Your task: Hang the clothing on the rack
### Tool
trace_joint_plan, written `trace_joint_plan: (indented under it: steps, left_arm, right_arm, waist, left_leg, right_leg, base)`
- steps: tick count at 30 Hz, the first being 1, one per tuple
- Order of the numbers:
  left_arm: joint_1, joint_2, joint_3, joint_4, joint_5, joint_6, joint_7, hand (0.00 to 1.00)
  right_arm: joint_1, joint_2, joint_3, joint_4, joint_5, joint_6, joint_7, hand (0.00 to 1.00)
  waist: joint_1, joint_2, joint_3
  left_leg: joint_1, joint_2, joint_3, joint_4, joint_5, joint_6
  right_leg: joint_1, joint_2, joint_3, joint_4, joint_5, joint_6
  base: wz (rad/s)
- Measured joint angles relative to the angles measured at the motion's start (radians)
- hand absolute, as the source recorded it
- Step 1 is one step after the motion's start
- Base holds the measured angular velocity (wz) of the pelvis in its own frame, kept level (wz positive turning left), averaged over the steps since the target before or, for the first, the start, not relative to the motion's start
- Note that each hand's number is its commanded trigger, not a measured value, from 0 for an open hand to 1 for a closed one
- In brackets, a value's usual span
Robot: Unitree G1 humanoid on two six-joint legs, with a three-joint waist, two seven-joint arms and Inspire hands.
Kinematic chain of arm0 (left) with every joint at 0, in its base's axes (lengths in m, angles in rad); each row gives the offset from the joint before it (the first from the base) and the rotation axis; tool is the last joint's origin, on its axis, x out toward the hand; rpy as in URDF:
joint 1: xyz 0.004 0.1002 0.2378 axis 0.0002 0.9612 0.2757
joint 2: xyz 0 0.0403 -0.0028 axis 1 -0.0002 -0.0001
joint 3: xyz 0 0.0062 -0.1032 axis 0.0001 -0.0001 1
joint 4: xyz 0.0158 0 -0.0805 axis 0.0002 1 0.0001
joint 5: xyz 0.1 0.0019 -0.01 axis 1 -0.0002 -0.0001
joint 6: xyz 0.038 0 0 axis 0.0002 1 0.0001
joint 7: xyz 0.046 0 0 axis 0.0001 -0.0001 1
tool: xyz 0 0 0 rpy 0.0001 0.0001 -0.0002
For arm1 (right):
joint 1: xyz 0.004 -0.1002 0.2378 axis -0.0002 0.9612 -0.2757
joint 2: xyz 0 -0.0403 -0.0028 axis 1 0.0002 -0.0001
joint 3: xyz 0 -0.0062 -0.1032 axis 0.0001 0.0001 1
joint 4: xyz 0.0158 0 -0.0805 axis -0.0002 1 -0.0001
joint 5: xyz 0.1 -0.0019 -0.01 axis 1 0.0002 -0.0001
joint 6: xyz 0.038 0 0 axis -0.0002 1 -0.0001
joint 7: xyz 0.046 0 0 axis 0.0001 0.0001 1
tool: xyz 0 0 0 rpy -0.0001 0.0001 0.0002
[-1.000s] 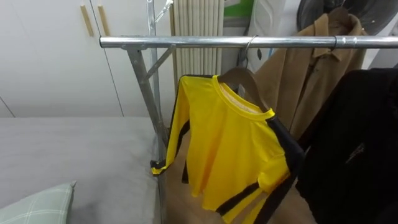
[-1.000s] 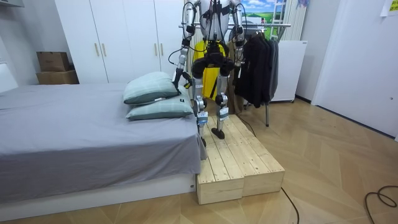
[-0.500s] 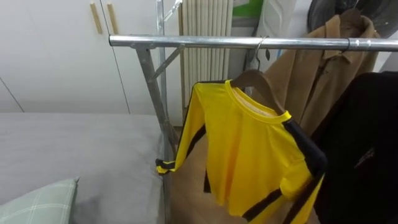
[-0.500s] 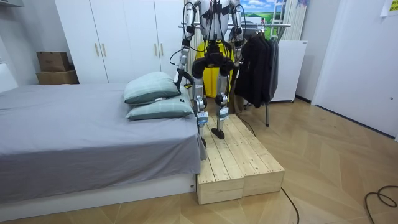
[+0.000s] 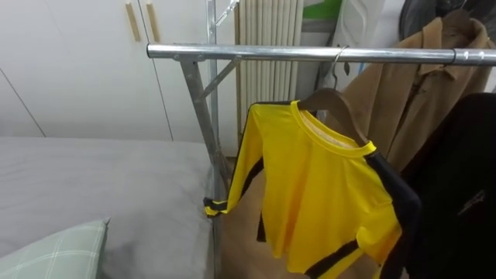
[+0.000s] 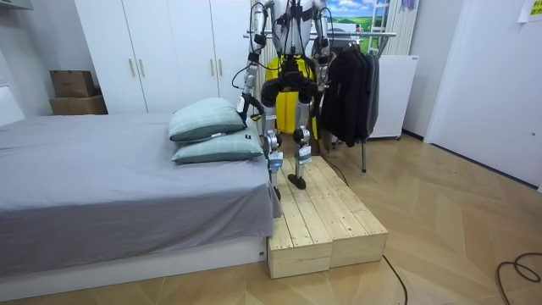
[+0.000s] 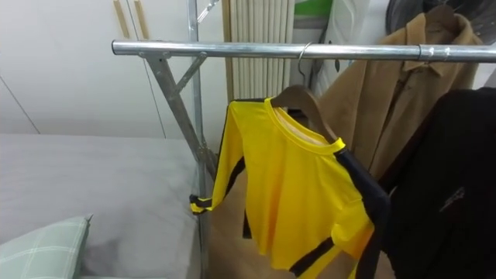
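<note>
Both the left robot hand (image 6: pixel 243 103) and the right robot hand (image 6: pixel 323 83) hang low at the robot's sides; the left one is open, but I cannot tell whether the right one is open or closed. Beside the left one lie a soft checked pillow (image 5: pixel 54 252) and the bed (image 5: pixel 116 186) with its smooth grey sheet. Above and ahead of both, the yellow shirt (image 5: pixel 318 194), thin and slick with black trim, sits askew on a curved wooden hanger (image 5: pixel 329 99) hooked over the shiny round metal rail (image 5: pixel 271 53). It could slide off its lower shoulder if nudged. Past the right robot hand hangs a heavy brown coat (image 5: pixel 411 93).
</note>
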Motion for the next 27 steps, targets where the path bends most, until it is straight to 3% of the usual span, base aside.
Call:
trace_joint_plan:
  steps: [8, 15, 20, 24, 26, 27]
  left_arm:
    - [0.000, -0.001, -0.010, 0.002, 0.002, -0.021, 0.005, 0.00]
    - [-0.028, -0.015, -0.052, 0.003, 0.001, -0.055, 0.039, 0.00]
    - [-0.036, -0.022, -0.076, -0.008, 0.000, -0.108, 0.049, 0.00]
    - [-0.031, -0.021, -0.092, -0.011, 0.000, -0.143, 0.057, 0.00]
    - [-0.043, -0.020, -0.092, -0.021, 0.002, -0.152, 0.050, 0.00]
    - [-0.044, -0.017, -0.092, -0.033, 0.007, -0.153, 0.044, 0.00]
  right_arm:
    - [0.000, -0.002, 0.033, -0.018, -0.004, 0.000, 0.003, 0.00]
    - [-0.013, -0.006, 0.052, -0.042, -0.111, -0.004, 0.001, 0.00]
    - [-0.027, -0.008, 0.087, -0.048, -0.123, -0.006, -0.001, 0.00]
    - [-0.032, -0.011, 0.111, -0.042, -0.126, -0.012, -0.008, 0.00]
    - [-0.028, -0.011, 0.108, -0.041, -0.135, -0.012, -0.007, 0.00]
    - [-0.027, -0.015, 0.102, -0.041, -0.149, -0.012, -0.007, 0.00]
  waist:
    - [0.006, 0.004, -0.0002]
    - [0.024, 0.019, -0.0055]
    - [0.030, 0.029, -0.0077]
    - [0.044, 0.030, -0.0064]
    - [0.043, 0.030, -0.0061]
    - [0.038, 0.029, -0.0070]
  left_leg:
    - [-0.006, 0.001, -0.007, 0.014, 0.001, 0.000]
    - [-0.053, -0.012, -0.079, 0.037, 0.008, 0.000]
    - [-0.111, -0.019, -0.131, 0.071, 0.016, -0.005]
    - [-0.147, -0.013, -0.124, 0.084, 0.038, -0.015]
    - [-0.178, -0.009, -0.077, 0.090, 0.060, -0.012]
    - [-0.196, -0.005, -0.020, 0.094, 0.077, -0.005]
  right_leg:
    - [-0.001, -0.008, -0.008, 0.002, -0.001, -0.001]
    - [-0.029, -0.034, -0.084, 0.041, -0.023, -0.008]
    - [-0.070, -0.053, -0.142, 0.087, -0.052, -0.020]
    - [-0.074, -0.069, -0.213, 0.084, -0.058, -0.034]
    - [-0.074, -0.089, -0.272, 0.076, -0.062, -0.038]
    - [-0.073, -0.105, -0.318, 0.068, -0.064, -0.040]
  base:
    - [0.02]
    - [0.30]
    - [0.39]
    - [0.51]
    - [1.00]
    - [1.26]
